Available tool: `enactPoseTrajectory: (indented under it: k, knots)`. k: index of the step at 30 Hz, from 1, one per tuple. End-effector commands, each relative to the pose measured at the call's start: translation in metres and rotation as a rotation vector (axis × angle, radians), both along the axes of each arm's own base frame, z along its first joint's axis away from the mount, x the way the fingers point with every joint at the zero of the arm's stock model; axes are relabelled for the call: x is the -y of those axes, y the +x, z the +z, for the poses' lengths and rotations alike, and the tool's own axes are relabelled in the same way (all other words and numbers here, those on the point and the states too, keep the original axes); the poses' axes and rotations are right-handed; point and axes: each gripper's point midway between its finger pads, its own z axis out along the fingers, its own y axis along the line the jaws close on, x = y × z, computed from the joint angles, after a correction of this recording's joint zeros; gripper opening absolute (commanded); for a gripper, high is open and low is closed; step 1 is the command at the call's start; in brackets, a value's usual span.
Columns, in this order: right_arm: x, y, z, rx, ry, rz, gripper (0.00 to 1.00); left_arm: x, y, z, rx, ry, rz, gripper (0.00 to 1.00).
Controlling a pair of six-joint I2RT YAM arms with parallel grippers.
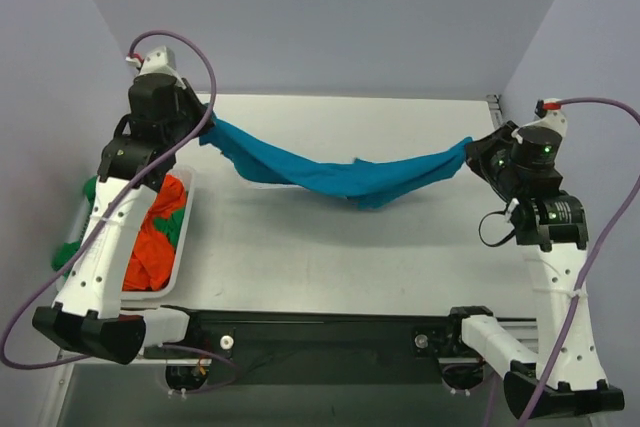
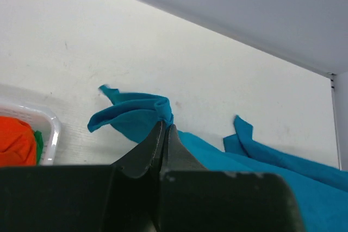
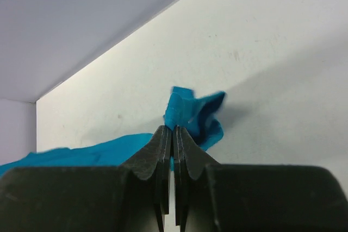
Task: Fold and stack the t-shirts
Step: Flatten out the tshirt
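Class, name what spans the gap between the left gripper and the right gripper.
The teal-blue t-shirt, sagging, pinched by left gripper and right gripper; top external view.

Soft, even light is pouring down on the white surface (image 1: 330, 257), bright and without glare. The teal-blue t-shirt (image 1: 330, 175) is reading crisp and saturated from overhead. At the wrists, the left end effector (image 2: 165, 129) and right end effector (image 3: 173, 130) are looming dark and underlit up close. A broad grey shadow is falling across the right wrist view.
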Motion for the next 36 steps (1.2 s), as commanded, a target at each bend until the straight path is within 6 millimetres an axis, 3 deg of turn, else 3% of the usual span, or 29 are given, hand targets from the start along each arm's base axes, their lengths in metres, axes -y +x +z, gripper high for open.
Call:
enactPoseTrajectory:
  k: [1,5,8,10,12,14,16,17,18,20,21,22,23,24,25,26,27,28,29,30,31,32,33,34,35,36]
  knots:
    - [0.015,-0.03,0.035,0.068,-0.028,-0.059,0.0,-0.005,-0.035,0.052,0.105,-0.017,-0.024,0.0]
    - [0.021,-0.05,0.064,0.133,-0.03,-0.087,0.0,-0.01,-0.053,0.082,0.182,-0.043,-0.022,0.0]
    - [0.023,-0.04,0.077,0.145,-0.027,-0.106,0.0,-0.009,-0.046,0.087,0.187,-0.055,-0.017,0.0]
    - [0.023,-0.027,0.087,0.149,-0.03,-0.105,0.0,-0.001,-0.028,0.08,0.164,-0.075,-0.041,0.0]
    - [0.025,-0.001,0.08,0.111,-0.038,-0.11,0.0,0.005,-0.006,0.077,0.155,-0.102,-0.055,0.0]
    - [0.027,0.028,0.09,0.128,-0.033,-0.113,0.0,0.007,0.011,0.078,0.154,-0.122,-0.055,0.0]
    - [0.033,0.049,0.102,0.158,-0.012,-0.116,0.0,0.006,0.041,0.084,0.157,-0.143,-0.06,0.0]
    - [0.037,0.07,0.095,0.129,-0.006,-0.123,0.0,0.01,0.049,0.093,0.17,-0.163,-0.079,0.0]
    - [0.038,0.076,0.122,0.19,0.019,-0.115,0.0,0.015,0.067,0.104,0.184,-0.178,-0.102,0.0]
    - [0.038,0.101,0.132,0.2,0.039,-0.093,0.0,0.015,0.082,0.125,0.221,-0.187,-0.112,0.0]
    - [0.039,0.101,0.162,0.269,0.048,-0.086,0.0,0.017,0.102,0.101,0.144,-0.18,-0.107,0.0]
    - [0.043,0.104,0.176,0.301,0.061,-0.092,0.0,0.014,0.093,0.154,0.267,-0.19,-0.116,0.0]
    - [0.043,0.111,0.176,0.289,0.072,-0.081,0.0,0.014,0.096,0.158,0.27,-0.199,-0.118,0.0]
    - [0.045,0.111,0.182,0.297,0.077,-0.081,0.0,0.015,0.105,0.145,0.226,-0.207,-0.121,0.0]
    - [0.051,0.106,0.192,0.314,0.093,-0.093,0.0,0.007,0.103,0.152,0.24,-0.214,-0.113,0.0]
    - [0.048,0.101,0.193,0.315,0.107,-0.073,0.0,0.007,0.106,0.14,0.204,-0.224,-0.111,0.0]
    - [0.047,0.097,0.19,0.305,0.111,-0.066,0.0,0.004,0.095,0.15,0.226,-0.224,-0.114,0.0]
    - [0.051,0.099,0.167,0.249,0.112,-0.073,0.0,0.002,0.105,0.104,0.112,-0.215,-0.098,0.0]
    - [0.049,0.087,0.162,0.241,0.106,-0.073,0.0,-0.005,0.086,0.116,0.143,-0.206,-0.088,0.0]
    - [0.05,0.083,0.151,0.216,0.101,-0.074,0.0,-0.009,0.085,0.115,0.164,-0.207,-0.082,0.0]
    - [0.052,0.086,0.114,0.129,0.105,-0.082,0.0,-0.011,0.083,0.1,0.136,-0.211,-0.078,0.0]
    - [0.054,0.076,0.108,0.12,0.093,-0.09,0.0,-0.017,0.084,0.068,0.065,-0.215,-0.068,0.0]
    - [0.06,0.076,0.094,0.088,0.083,-0.113,0.0,-0.018,0.078,0.062,0.054,-0.217,-0.069,0.0]
    - [0.061,0.078,0.067,0.024,0.087,-0.117,0.0,-0.018,0.078,0.049,0.03,-0.215,-0.07,0.0]
    - [0.066,0.084,0.05,-0.02,0.088,-0.124,0.0,-0.016,0.081,0.022,-0.032,-0.217,-0.077,0.0]
    - [0.07,0.089,0.032,-0.065,0.089,-0.137,0.0,-0.015,0.086,0.009,-0.054,-0.218,-0.078,0.0]
